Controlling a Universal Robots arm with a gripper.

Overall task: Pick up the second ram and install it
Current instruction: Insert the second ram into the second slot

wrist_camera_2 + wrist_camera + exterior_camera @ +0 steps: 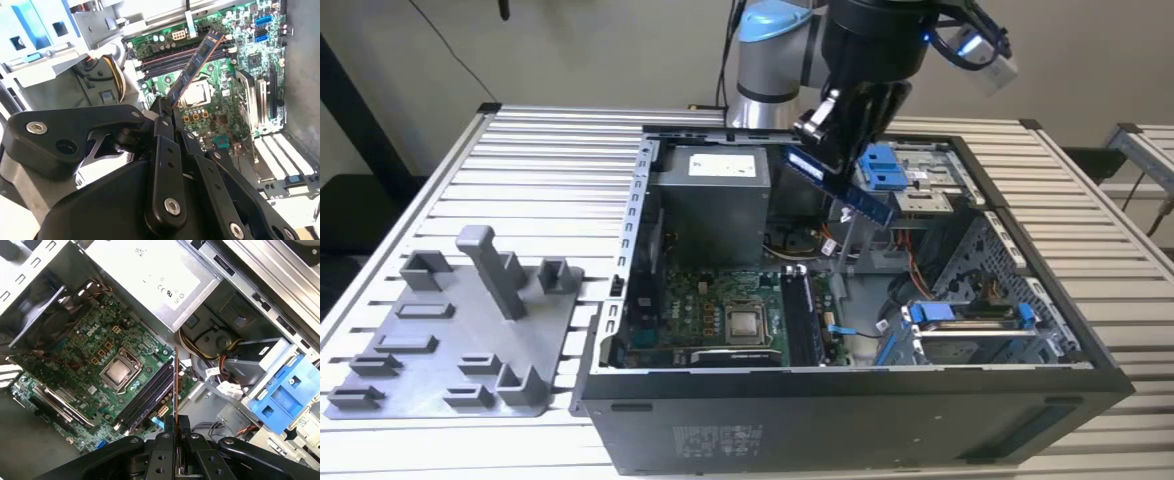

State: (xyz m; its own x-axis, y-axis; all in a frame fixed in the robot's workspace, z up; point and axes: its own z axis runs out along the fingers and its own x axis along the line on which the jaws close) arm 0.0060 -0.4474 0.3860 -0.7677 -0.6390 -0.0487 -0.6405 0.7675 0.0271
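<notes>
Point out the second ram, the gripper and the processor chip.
second ram (845, 190): exterior view, middle of its long face.
gripper (167, 109): second wrist view, between its fingertips, where they clamp the stick.
processor chip (119, 371): first wrist view, centre of its silver top.

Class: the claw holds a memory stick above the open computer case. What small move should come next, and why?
Likely ease the claw down, lining the second ram up with the memory slots. It is clamped near its middle, slanting in the exterior view, above the motherboard and apart from the slots.
</notes>
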